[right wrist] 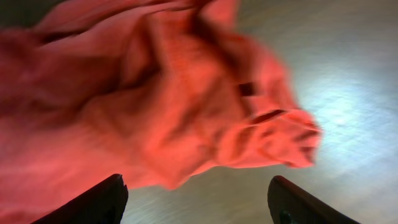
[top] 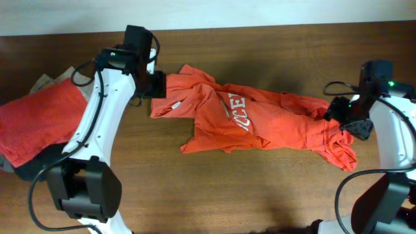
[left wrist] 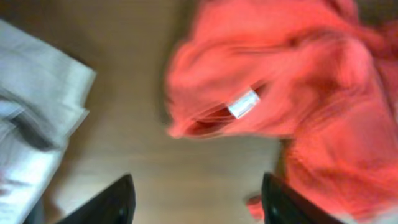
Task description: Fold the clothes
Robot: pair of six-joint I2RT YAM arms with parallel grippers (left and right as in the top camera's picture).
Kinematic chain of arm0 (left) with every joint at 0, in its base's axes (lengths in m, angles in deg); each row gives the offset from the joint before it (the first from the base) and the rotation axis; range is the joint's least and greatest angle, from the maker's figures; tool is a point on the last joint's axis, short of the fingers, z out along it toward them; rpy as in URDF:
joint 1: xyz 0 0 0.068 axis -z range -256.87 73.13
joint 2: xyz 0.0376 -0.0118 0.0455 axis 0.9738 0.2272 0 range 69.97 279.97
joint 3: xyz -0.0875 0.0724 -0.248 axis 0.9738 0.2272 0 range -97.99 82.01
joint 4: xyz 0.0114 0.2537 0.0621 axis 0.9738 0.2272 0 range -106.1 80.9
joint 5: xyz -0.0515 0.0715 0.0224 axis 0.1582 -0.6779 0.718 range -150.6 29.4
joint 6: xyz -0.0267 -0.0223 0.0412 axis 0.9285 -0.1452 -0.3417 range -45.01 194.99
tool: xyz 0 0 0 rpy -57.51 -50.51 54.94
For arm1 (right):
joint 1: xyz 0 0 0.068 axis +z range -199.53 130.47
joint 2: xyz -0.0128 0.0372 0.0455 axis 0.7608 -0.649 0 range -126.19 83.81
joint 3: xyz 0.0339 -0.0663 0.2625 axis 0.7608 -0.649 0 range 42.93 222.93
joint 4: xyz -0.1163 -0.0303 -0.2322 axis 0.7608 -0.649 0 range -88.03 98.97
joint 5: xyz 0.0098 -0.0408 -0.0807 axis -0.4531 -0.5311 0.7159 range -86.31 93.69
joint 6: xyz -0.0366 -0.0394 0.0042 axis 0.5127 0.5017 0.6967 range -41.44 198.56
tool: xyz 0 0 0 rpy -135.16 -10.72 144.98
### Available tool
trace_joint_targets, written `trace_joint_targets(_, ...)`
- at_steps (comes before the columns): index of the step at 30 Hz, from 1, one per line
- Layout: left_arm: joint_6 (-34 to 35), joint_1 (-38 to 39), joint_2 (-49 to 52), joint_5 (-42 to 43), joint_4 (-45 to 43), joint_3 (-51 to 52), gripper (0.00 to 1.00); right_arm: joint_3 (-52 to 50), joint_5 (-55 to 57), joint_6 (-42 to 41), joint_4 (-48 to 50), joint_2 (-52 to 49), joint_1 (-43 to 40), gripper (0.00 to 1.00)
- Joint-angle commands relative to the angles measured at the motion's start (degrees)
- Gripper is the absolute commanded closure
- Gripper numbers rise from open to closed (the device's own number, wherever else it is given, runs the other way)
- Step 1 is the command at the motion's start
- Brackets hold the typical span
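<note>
- Orange-red T-shirt (top: 260, 120) lies crumpled at table centre, long axis running 9 to 3 o'clock, not folded.
- White lettering (top: 237, 110) on the chest faces up and is turned sideways. Only part of it is readable because folds cover the rest.
- The 9 o'clock end of the shirt is bunched. A small white tag (left wrist: 244, 102) shows there in the left wrist view. That frame is blurred, so it's probably the neck label, but I can't confirm.
- The 3 o'clock end is a wrinkled heap, trailing toward 4 o'clock.
- Left gripper (top: 156, 84) sits right at the shirt's 9 o'clock edge. Its fingers (left wrist: 118, 199) are spread apart with bare wood between them and no fabric clamped.
- Right gripper (top: 338, 114) is at the shirt's 3 o'clock end, over the heap. Its fingers (right wrist: 99, 202) are also spread wide, with the cloth lying ahead of them and nothing pinched.
- Second red shirt (top: 39, 120) sits at the table's far 9 o'clock side, well apart from the first. It looks roughly flat.
- It rests on a pale grey cloth (left wrist: 37, 112), which peeks out at its 12 o'clock edge. Something dark shows under its 6 o'clock edge, and I can't tell what it is.
- Brown wooden table (top: 195, 188) is underneath everything.
</note>
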Motion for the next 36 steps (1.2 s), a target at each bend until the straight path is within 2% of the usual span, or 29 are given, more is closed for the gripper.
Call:
trace_joint_targets(1,-3.89,2.56,0.22,8.79,2.71,1.42,0.37,0.39,-4.92,3.08,0.20,0.35,2.05,0.23)
trace_joint_targets(5,-1.92,7.41,0.24,10.91,2.14,6.64,0.37,0.39,-4.94,3.04,1.03,0.33,2.95,0.23)
trace_joint_targets(10,3.39,12.28,0.26,12.31,-6.36,17.79,0.36,0.39,-4.94,3.04,0.85,0.33,2.95,0.22)
trace_joint_targets(13,4.44,12.98,0.28,15.19,-10.62,21.97,0.36,0.39,-4.94,3.04,0.50,0.35,2.95,0.22)
trace_joint_targets(19,5.31,13.00,0.31,15.41,-17.92,27.69,0.33,0.39,-4.94,3.04,0.17,0.35,2.95,0.23)
trace_joint_targets(26,5.29,14.27,0.94,16.90,-23.06,30.27,0.34,0.39,-4.96,3.02,0.13,0.33,2.95,0.23)
trace_joint_targets(28,5.29,14.88,1.86,16.87,-23.19,30.36,0.40,0.39,-4.96,3.02,0.11,0.35,2.95,0.23)
trace_joint_targets(31,5.31,15.30,3.02,17.62,-23.17,30.34,0.61,0.39,-4.96,3.02,-0.07,0.33,2.95,0.23)
trace_joint_targets(36,5.29,15.30,3.23,17.97,-23.28,30.34,0.77,0.39,-4.96,3.02,-0.09,0.35,2.95,0.23)
